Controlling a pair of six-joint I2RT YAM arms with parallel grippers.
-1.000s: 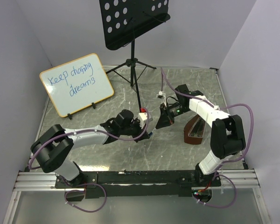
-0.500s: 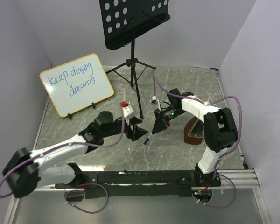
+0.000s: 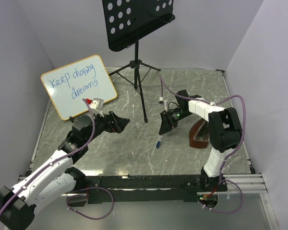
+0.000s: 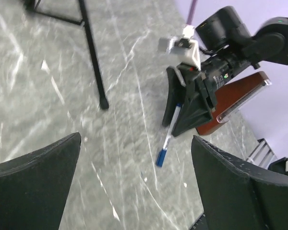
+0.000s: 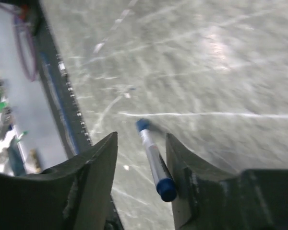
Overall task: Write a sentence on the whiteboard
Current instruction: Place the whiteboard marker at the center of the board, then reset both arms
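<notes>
Grey marble table point(image 3: 192, 91), lilac walls point(image 3: 201, 33) — left hand point(image 3: 122, 122) and right hand point(image 3: 163, 130) gape, gripping nothing.

A grey marbled surface point(image 3: 197, 86) is enclosed by pale lilac walls point(image 3: 211, 33); a black perforated music stand point(image 3: 140, 37) is set at the back.

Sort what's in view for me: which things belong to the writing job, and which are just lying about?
Job:
whiteboard
sentence written on it
blue-capped marker

Lying about:
music stand
brown block
</notes>
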